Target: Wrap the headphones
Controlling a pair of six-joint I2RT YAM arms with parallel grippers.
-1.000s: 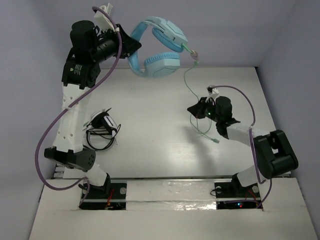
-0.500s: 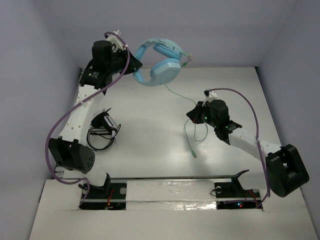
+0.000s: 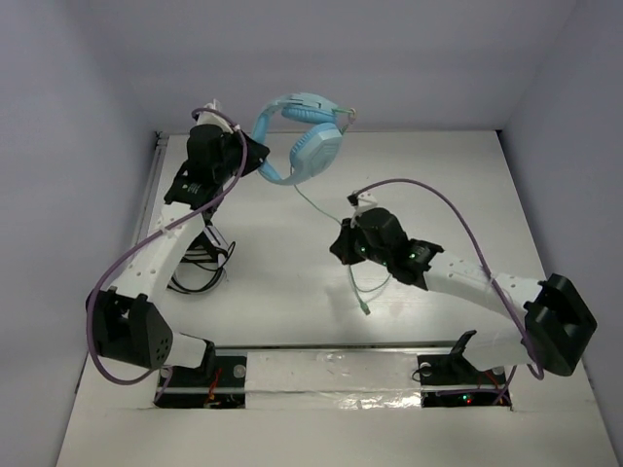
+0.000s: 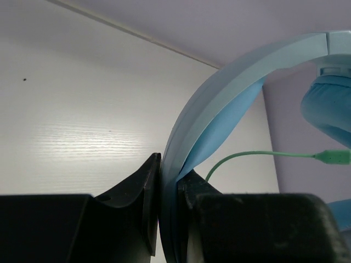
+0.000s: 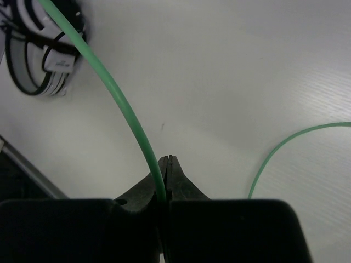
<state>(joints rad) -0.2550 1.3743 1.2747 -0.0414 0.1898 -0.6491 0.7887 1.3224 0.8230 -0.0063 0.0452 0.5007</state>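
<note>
**Headband clamped on the left, cable pinched on the right**

My left gripper (image 4: pixel 164 183) is shut tight on the wide headband (image 4: pixel 219 93) of the light blue, padded over-ear headphones (image 3: pixel 304 144). It holds them lifted off the white table (image 3: pixel 458 185), above its far edge and left of the middle. In the left wrist view the band stands on edge between the two black fingers, and one round ear cup (image 4: pixel 329 107) hangs off to the right.

The thin pale green cable (image 3: pixel 310 202) drops from the headset and runs toward the table's middle. There my right gripper (image 5: pixel 166 164) is closed on it: the right wrist view shows the cord going straight down into the seam between the pressed-together fingers. Past that grip the cable loops on the surface, and its plug end (image 3: pixel 364 309) lies toward the near edge.

A small black-and-white coiled cable bundle (image 5: pixel 41 60) lies on the table near the left edge, partly hidden under my left arm in the overhead view.
</note>
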